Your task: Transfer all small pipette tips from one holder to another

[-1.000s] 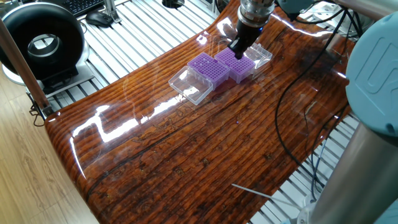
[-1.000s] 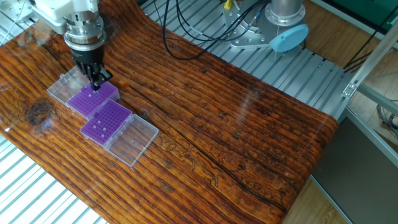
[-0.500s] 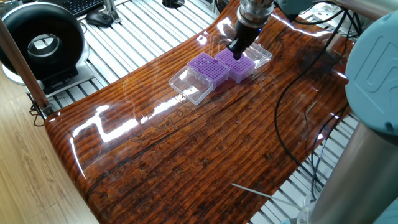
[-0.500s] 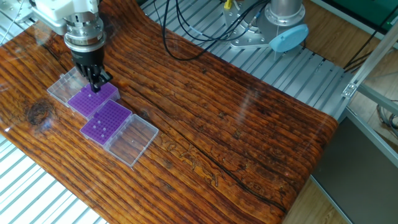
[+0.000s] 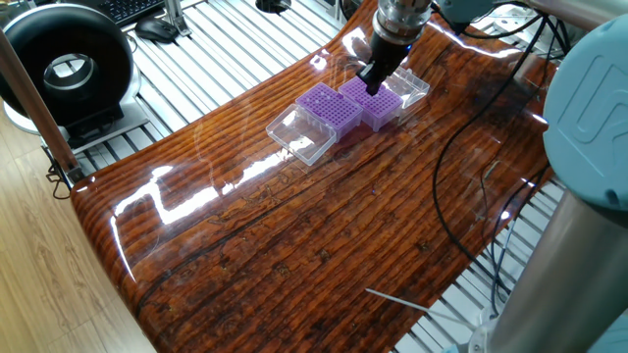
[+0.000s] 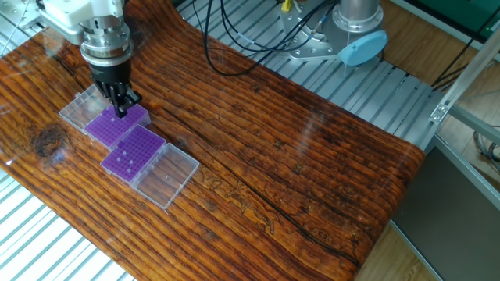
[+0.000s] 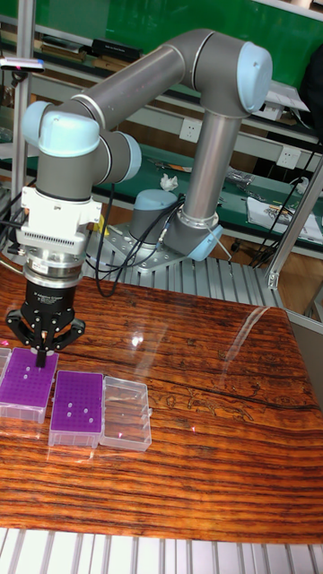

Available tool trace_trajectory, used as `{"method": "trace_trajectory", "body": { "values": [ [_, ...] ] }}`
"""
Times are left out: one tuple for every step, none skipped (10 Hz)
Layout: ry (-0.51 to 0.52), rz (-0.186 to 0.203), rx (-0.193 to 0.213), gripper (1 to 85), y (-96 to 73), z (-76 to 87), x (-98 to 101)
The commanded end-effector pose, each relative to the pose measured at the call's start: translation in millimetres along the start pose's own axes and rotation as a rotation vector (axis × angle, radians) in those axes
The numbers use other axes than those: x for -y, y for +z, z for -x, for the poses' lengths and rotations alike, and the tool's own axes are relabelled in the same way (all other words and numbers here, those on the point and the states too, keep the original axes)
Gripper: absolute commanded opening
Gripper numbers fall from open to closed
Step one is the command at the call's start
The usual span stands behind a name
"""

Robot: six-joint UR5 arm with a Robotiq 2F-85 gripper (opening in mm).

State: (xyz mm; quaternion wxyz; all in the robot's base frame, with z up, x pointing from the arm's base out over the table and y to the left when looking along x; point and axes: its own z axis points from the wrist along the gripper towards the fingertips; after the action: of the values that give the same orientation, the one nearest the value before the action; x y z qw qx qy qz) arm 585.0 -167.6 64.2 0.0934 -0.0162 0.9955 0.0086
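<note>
Two purple grid racks lie side by side on the wooden table. My gripper (image 6: 119, 108) (image 5: 371, 82) (image 7: 40, 357) hangs just above the far rack (image 6: 113, 129) (image 5: 383, 106) (image 7: 22, 384), near its back edge. Its fingers are pressed together, and a thin sliver that looks like one small pipette tip pokes down between them. The other rack (image 6: 139, 148) (image 5: 329, 108) (image 7: 76, 399) holds a few small pipette tips (image 6: 125, 161) (image 7: 82, 411), seen as pale dots in its holes. A few tips can be made out in the far rack too.
Each rack has a clear lid lying open beside it (image 6: 166, 176) (image 6: 78, 109) (image 5: 299, 135). Black cables (image 6: 234, 55) cross the table's far side near the arm base (image 6: 355, 31). A black round device (image 5: 64, 59) stands off the table. A thin white stick (image 5: 397, 299) lies at the near edge.
My gripper has stayed at the same height over the far rack, its fingers still together. The racks and lids have not moved.
</note>
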Motion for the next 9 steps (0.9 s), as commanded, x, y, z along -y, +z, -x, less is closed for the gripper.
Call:
{"method": "trace_trajectory", "body": {
  "values": [
    [-0.011, 0.023, 0.004, 4.7, -0.1, 0.9, -3.7],
    [-0.023, 0.025, 0.001, 6.7, 0.4, -0.6, -3.0],
    [-0.029, 0.028, -0.002, 8.7, 0.9, -2.1, -2.7],
    [-0.038, 0.027, -0.007, 10.3, 1.3, -3.9, -1.8],
    [-0.044, 0.021, -0.015, 13.7, 1.4, -6.2, 0.0],
    [-0.045, 0.023, -0.018, 14.7, 1.3, -7.0, 0.0],
    [-0.048, 0.023, -0.021, 15.3, 1.0, -7.7, 0.5],
    [-0.051, 0.023, -0.022, 16.0, 0.7, -8.1, 1.2],
    [-0.051, 0.023, -0.022, 16.3, 0.5, -8.1, 1.7]
  ]
}}
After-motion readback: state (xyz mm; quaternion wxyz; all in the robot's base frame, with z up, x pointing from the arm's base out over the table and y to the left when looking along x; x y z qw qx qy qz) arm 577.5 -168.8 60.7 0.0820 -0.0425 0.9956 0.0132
